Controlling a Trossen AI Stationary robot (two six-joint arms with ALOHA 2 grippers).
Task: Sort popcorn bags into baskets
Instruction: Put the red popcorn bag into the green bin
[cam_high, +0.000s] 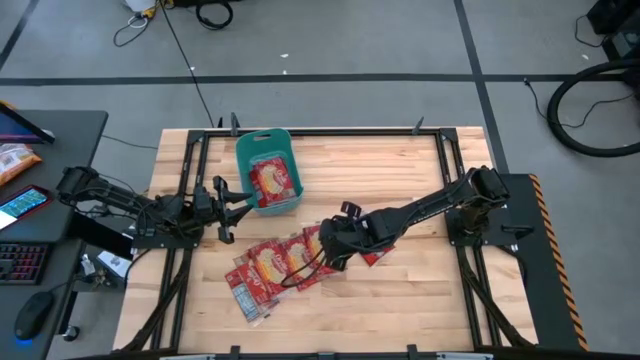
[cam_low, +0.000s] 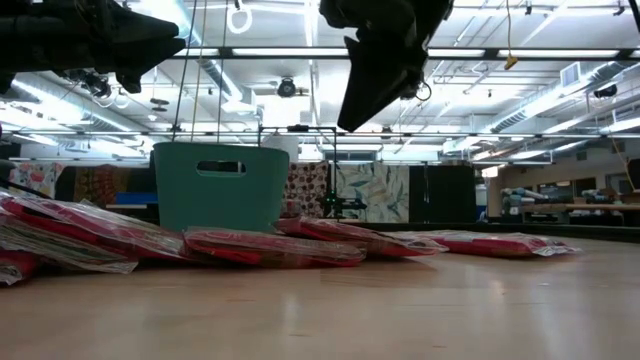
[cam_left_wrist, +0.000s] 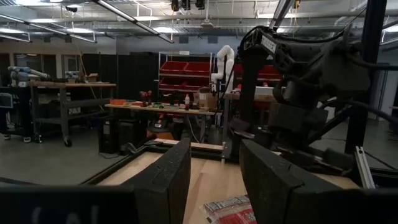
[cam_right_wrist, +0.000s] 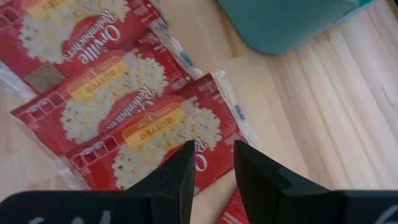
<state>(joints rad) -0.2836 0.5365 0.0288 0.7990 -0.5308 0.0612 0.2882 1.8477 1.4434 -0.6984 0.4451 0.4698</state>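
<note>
1. Table (cam_high: 400, 300): pale wood-plank top inside a black frame; it carries every item below.
2. Right arm (cam_high: 440, 205): dark, reaching from the right side toward the table's middle. Right gripper (cam_right_wrist: 213, 163) hangs above the loose packets, clear of them in the low view; jaws parted by a narrow gap, nothing between them.
3. Left arm (cam_high: 120, 205): dark, at the left edge. Left gripper (cam_left_wrist: 214, 168) is raised beside the tub's left wall; jaws apart with open space between, holding nothing.
4. Basket (cam_high: 267, 170): one teal plastic tub with rounded corners and a handle cut-out at the rim, upright near the table's far edge, left of centre. At least one red popcorn packet (cam_high: 272, 180) lies flat inside.
5. Popcorn bags (cam_high: 275, 268): red packets with a yellow-orange picture and pale edges, overlapping in a loose row on the table in front of the tub, several face up. One (cam_high: 375, 255) lies apart on the right, partly under the right gripper.
</note>
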